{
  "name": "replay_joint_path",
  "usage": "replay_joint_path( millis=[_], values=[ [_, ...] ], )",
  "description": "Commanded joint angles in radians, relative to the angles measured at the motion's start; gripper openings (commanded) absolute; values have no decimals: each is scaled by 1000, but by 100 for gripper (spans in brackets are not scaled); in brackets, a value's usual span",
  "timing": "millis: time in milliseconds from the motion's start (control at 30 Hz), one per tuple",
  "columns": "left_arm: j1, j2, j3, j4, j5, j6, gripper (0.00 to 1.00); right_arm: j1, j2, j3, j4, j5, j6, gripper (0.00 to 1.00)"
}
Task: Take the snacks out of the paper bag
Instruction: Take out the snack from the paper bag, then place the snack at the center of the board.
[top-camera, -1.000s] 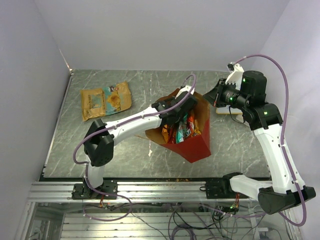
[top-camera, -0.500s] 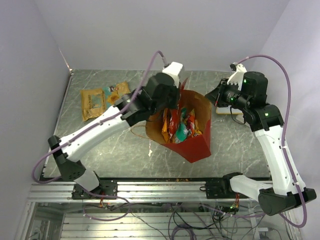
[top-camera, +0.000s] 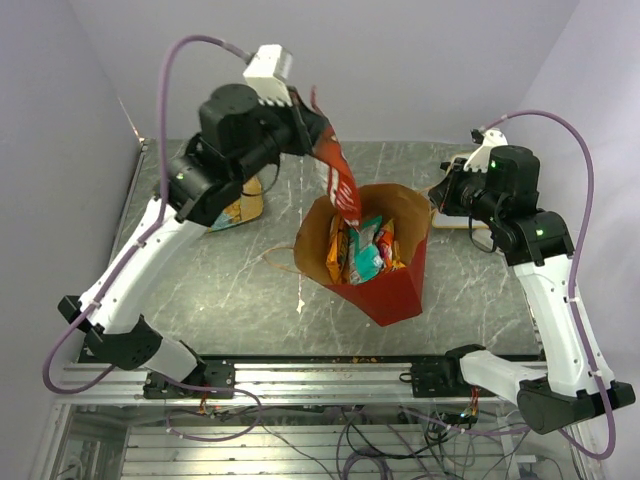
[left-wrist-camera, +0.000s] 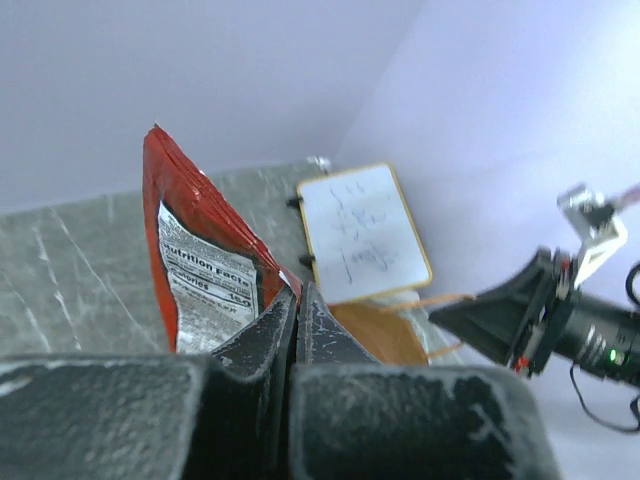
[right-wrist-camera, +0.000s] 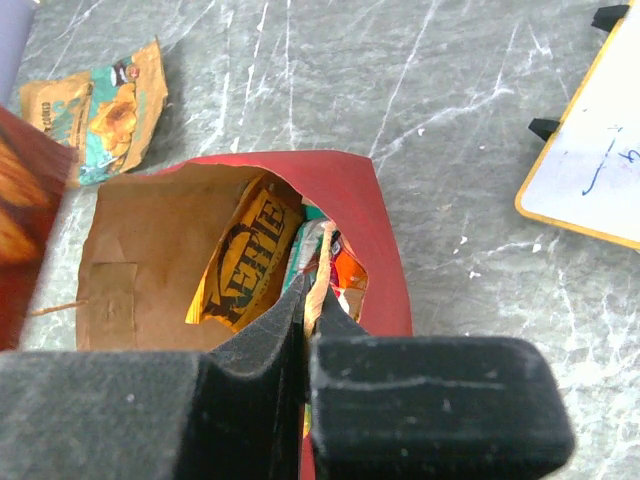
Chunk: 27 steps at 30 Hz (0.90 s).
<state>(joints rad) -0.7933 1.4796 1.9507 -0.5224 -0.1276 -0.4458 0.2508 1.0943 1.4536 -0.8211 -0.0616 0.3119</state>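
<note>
Paper bag (top-camera: 390, 290): one; red packet (top-camera: 340, 185): one, pinched in left gripper (left-wrist-camera: 297, 300).

A grey-green marbled table (top-camera: 240, 290) carries three things. A red paper bag (top-camera: 395, 290) stands near its middle, mouth up. A flat orange chip bag (right-wrist-camera: 105, 110) lies well apart on the left, and a white wood-framed board (right-wrist-camera: 600, 170) lies at the far right.

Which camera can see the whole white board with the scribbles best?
The left wrist view: the white board shows whole, yellow frame and scribbles clear. The right wrist view catches only one corner. In the top view the right arm hides nearly all of it.
</note>
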Motion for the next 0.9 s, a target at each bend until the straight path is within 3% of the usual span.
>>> replay_joint_path(
  millis=[0,233,467,733,867],
  values=[
    [99,-7,134,9,20,1,7,4,-34,34,18,34,-17,0],
    [310,29,187,-42,33,-32,7,5,-31,37,23,11,-21,0],
    [559,80,93,-19,200,-127,7,4,-25,45,23,9,-34,0],
    [682,130,-92,82,213,-131,7,4,-22,47,17,14,-37,0],
    [714,206,-109,99,261,-138,7,5,-22,42,17,15,-33,0]
  ],
)
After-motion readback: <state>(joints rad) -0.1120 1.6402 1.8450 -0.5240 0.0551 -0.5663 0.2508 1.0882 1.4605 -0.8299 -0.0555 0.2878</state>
